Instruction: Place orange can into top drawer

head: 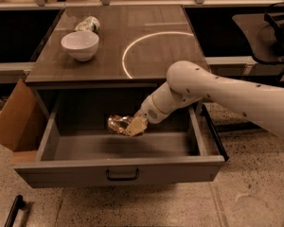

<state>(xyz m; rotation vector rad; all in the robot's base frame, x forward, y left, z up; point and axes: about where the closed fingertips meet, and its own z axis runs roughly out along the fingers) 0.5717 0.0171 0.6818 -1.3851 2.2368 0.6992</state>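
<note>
The top drawer is pulled fully open below the brown counter, its dark handle at the centre of the grey front. My gripper reaches in from the right and hangs inside the drawer. It is shut on the orange can, a crinkled gold-orange can held on its side, sticking out to the left of the fingers. The can hangs a little above the drawer floor.
A white bowl and a white-and-green can are at the counter's back left. A white ring is marked on the counter top. A cardboard flap stands left of the drawer. A dark chair is at the right.
</note>
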